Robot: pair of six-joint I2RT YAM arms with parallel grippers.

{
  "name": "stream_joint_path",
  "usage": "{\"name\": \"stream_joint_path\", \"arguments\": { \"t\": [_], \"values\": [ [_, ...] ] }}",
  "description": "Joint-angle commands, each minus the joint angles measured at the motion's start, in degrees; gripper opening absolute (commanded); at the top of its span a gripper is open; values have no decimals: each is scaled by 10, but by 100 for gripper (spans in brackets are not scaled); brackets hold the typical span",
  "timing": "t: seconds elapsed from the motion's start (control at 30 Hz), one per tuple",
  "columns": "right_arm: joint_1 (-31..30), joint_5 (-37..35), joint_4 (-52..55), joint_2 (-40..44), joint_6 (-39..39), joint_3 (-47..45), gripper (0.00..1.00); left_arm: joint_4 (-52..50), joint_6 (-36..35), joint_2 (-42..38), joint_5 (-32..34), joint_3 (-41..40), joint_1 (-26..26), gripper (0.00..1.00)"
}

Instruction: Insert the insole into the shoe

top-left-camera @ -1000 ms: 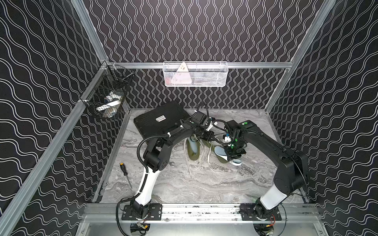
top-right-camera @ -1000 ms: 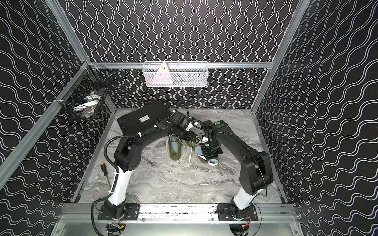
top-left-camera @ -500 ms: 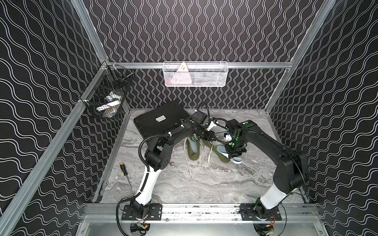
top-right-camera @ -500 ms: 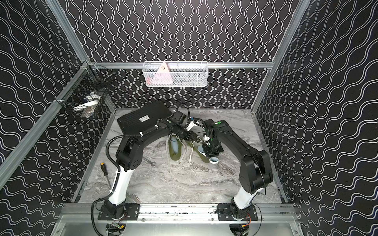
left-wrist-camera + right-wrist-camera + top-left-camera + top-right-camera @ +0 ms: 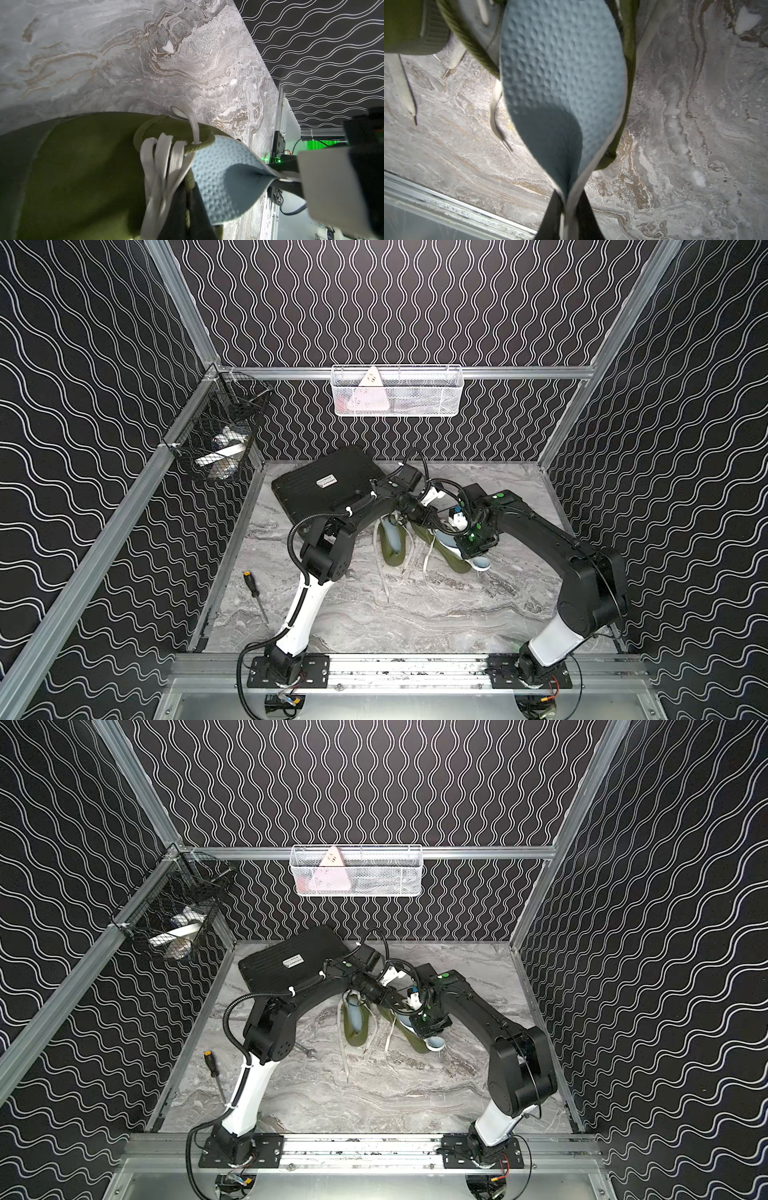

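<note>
Right gripper (image 5: 566,205) is pinched tight on the folded end of the light-blue insole (image 5: 562,83). The insole's wide end is tucked into the olive shoe (image 5: 83,176) and the rest sticks out. Left gripper (image 5: 187,209) is closed on that shoe's laced edge by the white laces (image 5: 160,166); the shoe lies on the marble table (image 5: 415,614) beside a second olive shoe (image 5: 392,549).
</note>
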State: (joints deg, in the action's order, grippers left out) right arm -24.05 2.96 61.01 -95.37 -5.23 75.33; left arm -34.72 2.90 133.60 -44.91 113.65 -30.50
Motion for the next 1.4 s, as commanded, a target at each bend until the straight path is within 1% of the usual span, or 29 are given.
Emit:
{"name": "stream_joint_path", "arguments": {
  "t": [0.0,0.1,0.23,0.33,0.5,0.7,0.9,0.97,1.03,1.13,1.23,1.37],
  "values": [
    [-2,-27,-29,3,-26,-4,13,-3,-9,4,-44,9,0,0],
    [-6,-29,-46,10,-34,-13,13,-11,-12,11,-52,18,0,0],
    [-9,-51,-50,7,-41,-17,13,-21,-14,20,-58,34,-1,0],
    [-12,-38,-72,9,-49,-30,13,-18,-6,28,-74,42,0,0],
    [-17,-33,-99,7,-46,-36,13,-6,6,28,-79,37,0,0],
    [-17,-10,-138,41,-64,-74,14,-3,10,33,-81,35,0,0],
    [-17,-27,-149,3,-59,-70,13,7,21,29,-81,29,0,0],
    [-16,-25,-154,15,-49,-85,14,2,20,31,-85,34,-1,0],
    [-17,-15,-181,50,-51,-127,14,-6,15,34,-85,39,0,0],
    [-16,4,-223,91,-58,-164,17,-16,12,37,-84,47,-1,0],
    [-16,20,-229,94,-62,-162,18,-22,16,40,-88,52,1,0],
    [-16,15,-227,76,-64,-155,17,-7,26,32,-89,40,1,0]
  ]
}}
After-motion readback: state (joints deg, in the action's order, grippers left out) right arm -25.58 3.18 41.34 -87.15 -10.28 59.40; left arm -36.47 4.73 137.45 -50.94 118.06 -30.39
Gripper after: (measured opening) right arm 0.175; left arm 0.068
